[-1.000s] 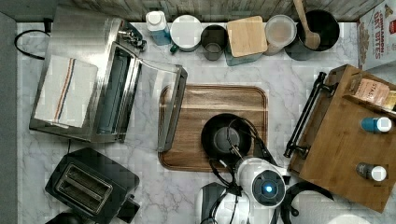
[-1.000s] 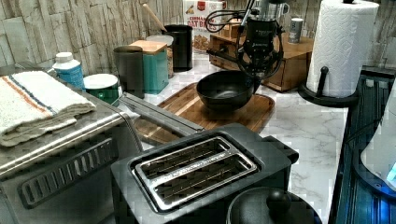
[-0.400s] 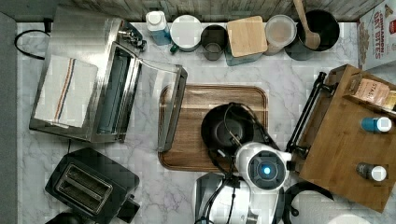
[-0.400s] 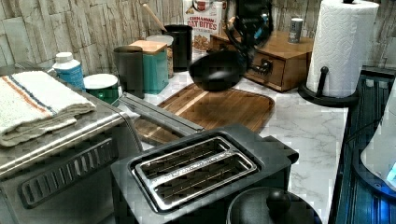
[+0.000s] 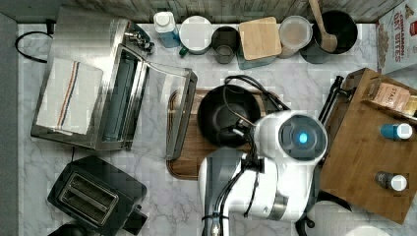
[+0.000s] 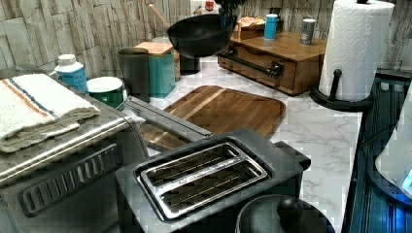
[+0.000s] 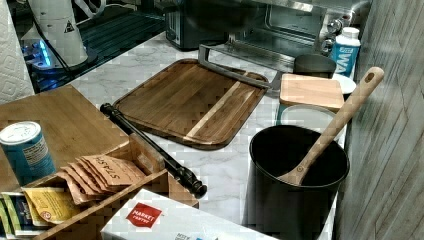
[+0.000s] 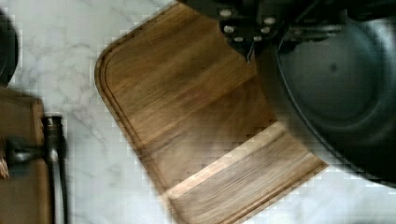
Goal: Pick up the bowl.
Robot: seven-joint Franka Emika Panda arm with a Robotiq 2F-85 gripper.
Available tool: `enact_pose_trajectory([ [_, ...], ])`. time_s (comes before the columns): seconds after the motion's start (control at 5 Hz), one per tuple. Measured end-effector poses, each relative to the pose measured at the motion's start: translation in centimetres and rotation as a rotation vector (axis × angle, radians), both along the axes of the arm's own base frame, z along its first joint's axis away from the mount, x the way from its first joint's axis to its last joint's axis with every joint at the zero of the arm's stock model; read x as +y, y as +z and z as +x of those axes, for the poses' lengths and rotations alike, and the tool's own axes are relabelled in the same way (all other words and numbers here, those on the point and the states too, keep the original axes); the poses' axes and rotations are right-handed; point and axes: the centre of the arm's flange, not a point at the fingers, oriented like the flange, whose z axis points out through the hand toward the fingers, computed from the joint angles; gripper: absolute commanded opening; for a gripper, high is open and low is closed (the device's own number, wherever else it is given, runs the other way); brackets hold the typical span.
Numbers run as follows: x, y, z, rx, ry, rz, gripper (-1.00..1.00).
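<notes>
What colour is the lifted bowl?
Matte black bowl, with a dark-grey inner bottom; the wrist view shows it best.

You have open room over the wooden tray [image 6: 221,108], its surface bare. The toaster oven's lowered door [image 5: 178,115] crowds one tray edge; the wooden organizer [image 5: 366,147] flanks the opposite edge; canisters [image 5: 258,42] line the desk's back edge.

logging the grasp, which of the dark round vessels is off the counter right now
The shallow black bowl, hanging in the air above the wooden tray. The black pot with the wooden spoon stands on the counter.

Matte black bowl [image 6: 200,34]; wooden tray [image 7: 190,102]; marble counter [image 5: 206,71].
</notes>
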Motion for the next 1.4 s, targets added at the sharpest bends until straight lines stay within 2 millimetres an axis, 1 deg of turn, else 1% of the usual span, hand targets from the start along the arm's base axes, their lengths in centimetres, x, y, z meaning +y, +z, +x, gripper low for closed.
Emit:
enact_pose_trajectory([
  [0.2,2.2,3.3,3.1,-0.083,0.295,0.061,-1.00],
  [0.4,4.3,3.8,4.2,-0.138,0.376,0.047,-1.00],
  [0.6,5.5,2.5,4.0,-0.086,0.397,0.063,-1.00],
  [1.0,5.6,-1.4,3.3,-0.012,0.390,0.079,-1.00],
  [1.4,5.3,-3.4,2.9,0.049,0.399,0.069,-1.00],
])
